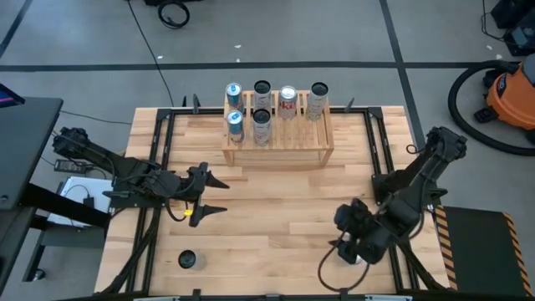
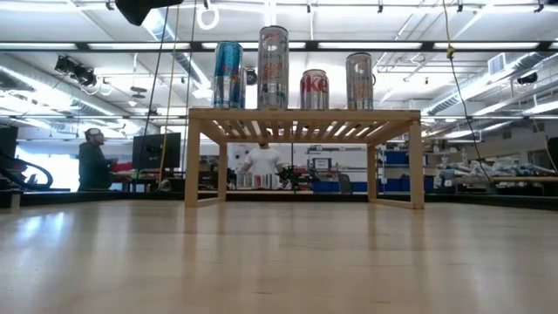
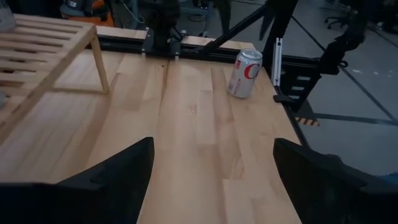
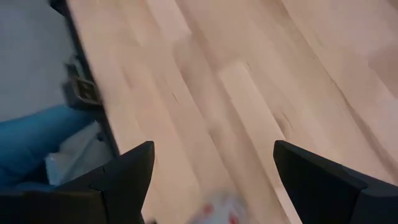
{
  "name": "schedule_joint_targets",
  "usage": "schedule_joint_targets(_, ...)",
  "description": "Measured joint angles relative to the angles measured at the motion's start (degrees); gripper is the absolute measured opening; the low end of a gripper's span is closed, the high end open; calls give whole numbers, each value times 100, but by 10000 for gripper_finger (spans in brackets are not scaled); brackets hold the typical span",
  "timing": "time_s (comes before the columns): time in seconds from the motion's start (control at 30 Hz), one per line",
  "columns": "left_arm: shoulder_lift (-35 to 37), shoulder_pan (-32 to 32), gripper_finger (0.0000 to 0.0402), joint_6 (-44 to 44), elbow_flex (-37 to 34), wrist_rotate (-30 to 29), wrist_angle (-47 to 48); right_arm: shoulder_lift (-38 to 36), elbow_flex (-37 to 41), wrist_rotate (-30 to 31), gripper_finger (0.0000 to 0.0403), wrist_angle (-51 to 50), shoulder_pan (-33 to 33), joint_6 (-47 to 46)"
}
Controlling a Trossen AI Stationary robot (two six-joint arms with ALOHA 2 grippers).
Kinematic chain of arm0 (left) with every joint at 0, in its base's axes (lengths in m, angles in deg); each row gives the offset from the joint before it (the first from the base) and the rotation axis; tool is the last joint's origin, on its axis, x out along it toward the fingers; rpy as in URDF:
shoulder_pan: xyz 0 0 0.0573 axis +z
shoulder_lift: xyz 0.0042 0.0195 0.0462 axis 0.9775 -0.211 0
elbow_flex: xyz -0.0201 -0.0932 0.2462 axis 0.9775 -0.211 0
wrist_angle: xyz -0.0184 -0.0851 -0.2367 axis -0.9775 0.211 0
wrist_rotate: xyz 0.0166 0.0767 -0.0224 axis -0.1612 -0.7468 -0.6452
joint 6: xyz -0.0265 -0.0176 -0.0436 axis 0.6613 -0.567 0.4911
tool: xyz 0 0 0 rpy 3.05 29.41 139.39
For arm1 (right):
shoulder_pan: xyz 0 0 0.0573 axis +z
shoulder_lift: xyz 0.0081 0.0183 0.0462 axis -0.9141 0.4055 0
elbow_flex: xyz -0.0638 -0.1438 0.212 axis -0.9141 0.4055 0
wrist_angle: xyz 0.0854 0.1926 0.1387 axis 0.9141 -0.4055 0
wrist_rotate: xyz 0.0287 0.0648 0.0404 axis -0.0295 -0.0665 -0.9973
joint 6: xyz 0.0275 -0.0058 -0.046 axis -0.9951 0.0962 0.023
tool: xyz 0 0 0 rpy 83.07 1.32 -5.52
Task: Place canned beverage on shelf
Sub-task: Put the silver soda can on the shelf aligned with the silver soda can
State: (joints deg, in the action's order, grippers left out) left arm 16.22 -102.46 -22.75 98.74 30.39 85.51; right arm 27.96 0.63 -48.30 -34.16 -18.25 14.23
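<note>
The right gripper (image 1: 349, 251) hangs low over the near right part of the table (image 1: 276, 209), its jaws standing apart with nothing between them; directly under it stands a silver can with red lettering (image 3: 244, 73), of which the right wrist view catches only a blurred pale and red top (image 4: 217, 208) between the two dark fingers (image 4: 118, 177). The left gripper (image 1: 209, 194) sits over the left side of the table, pointing toward the middle, jaws likewise spread and empty. A dark-topped can (image 1: 187, 260) stands alone near the front left corner. At the far edge is the shelf (image 1: 278, 142), a low light-wood rack with a slatted top and open-framed sides, much wider than any can. Six cans stand upright on it: two blue-and-silver ones (image 1: 234, 94) at its left end, then dark-topped and silver ones beside them, one marked in red (image 2: 314, 89).
</note>
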Motion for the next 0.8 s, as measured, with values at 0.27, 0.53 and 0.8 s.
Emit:
schedule_joint_targets(0.27, 2, 0, 332, 171, 0, 412, 10, 0, 181, -67, 339, -606, 879, -1445)
schedule_joint_targets(0.53, 2, 2, 332, 397, 0, 434, 2, -2, 646, 14, 339, 168, 1587, -2308)
schedule_joint_targets(0.8, 2, 2, 332, 402, 0, 434, -80, 4, 1183, 75, 339, 527, 1812, -2801)
